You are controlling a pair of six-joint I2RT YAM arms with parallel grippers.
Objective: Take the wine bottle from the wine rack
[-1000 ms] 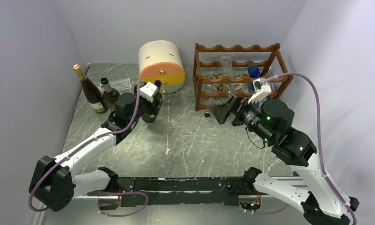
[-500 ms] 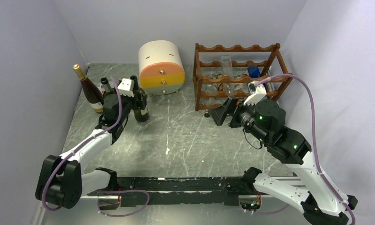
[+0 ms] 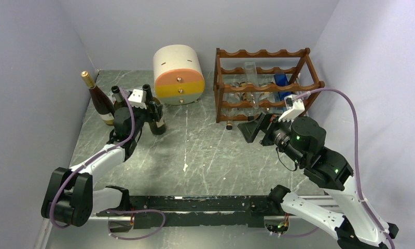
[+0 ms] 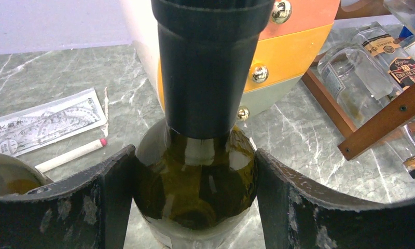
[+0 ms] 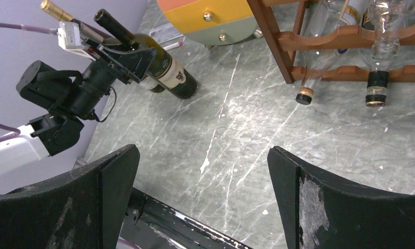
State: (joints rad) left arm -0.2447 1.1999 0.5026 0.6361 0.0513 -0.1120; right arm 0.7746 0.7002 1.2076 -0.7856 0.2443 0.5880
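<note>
Since the wine bottle (image 5: pixel 166 72) already stands upright on the table (image 3: pixel 205 150) well to the left of the wine rack (image 3: pixel 218 78), beyond the drawer unit (image 3: pixel 178 67), I'd say the lift-off is done and this is the setting-down. The left gripper (image 4: pixel 194 176) has its fingers clasped around the bottle's shoulder. Next, I reckon, those fingers need to part and back away level from the bottle without tipping it. Just in front of the rack, the right gripper (image 5: pixel 203 155) hovers above the table, fingers spread wide, holding nothing
</note>
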